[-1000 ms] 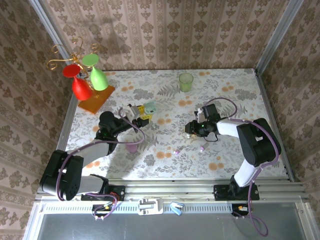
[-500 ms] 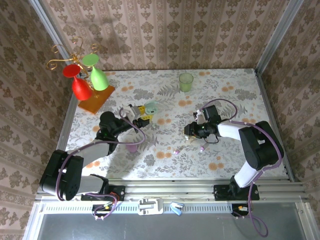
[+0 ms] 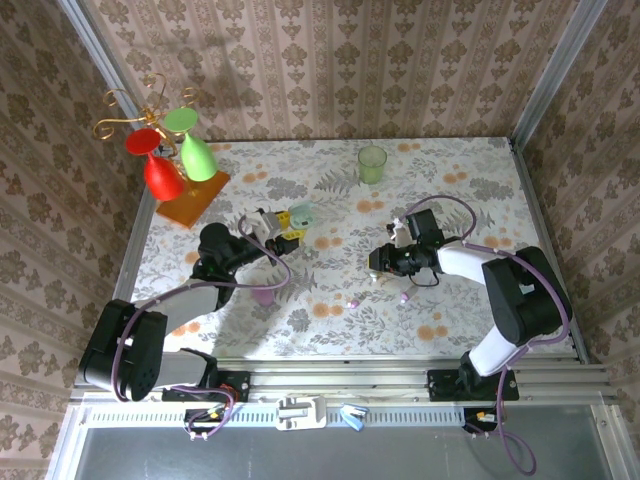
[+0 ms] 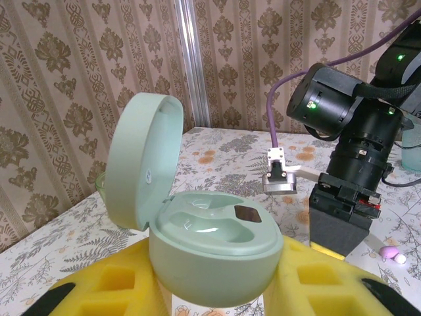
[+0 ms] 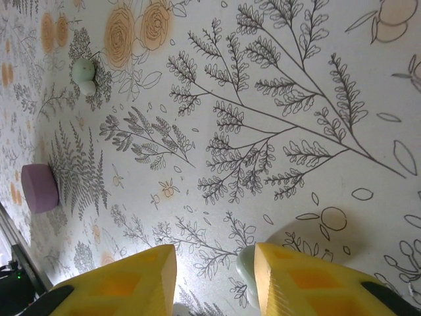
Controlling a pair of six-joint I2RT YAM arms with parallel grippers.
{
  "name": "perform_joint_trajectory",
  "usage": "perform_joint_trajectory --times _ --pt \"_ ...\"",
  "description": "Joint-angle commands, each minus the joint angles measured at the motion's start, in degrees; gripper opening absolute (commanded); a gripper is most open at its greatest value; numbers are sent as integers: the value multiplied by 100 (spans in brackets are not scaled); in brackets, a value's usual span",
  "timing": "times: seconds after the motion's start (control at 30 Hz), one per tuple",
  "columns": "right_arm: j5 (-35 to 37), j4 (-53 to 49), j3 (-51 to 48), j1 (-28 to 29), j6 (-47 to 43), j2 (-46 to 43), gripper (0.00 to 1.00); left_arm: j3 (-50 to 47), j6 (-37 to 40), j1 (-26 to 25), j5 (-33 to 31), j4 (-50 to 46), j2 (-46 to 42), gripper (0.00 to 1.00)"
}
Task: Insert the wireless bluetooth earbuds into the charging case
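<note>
Although the right gripper (image 5: 214, 263) hung low over the table (image 3: 450, 190) with its fingers parted, the small pale-green bud (image 5: 245, 266) lay against the inner face of only one of them. A squeeze from there could have flicked so round a thing aside instead of pinching it. That bud also was not one of the pinkish-purple earbuds, which lay loose on the table, one (image 3: 404, 297) near that gripper and one (image 3: 353, 302) between the arms, so it was the right piece to lift. The left gripper (image 4: 217, 293) was clamped on the mint-green charging case (image 4: 210, 243), lid up. The right wrist view gave the bud's place against the finger, a second pale bud (image 5: 83, 70) and the purple case (image 5: 39, 188). The left wrist view gave the open case's wells, seemingly empty, which the top view was too coarse to give.
</note>
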Motion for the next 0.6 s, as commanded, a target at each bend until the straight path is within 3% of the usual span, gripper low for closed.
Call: perform_joint_trajectory --times 0.0,0.57 --pt "210 -373 204 24 -311 122 37 -35 102 -22 -19 237 16 22" --pt "16 -411 57 164 -599 395 35 -62 91 -23 -26 230 -65 22"
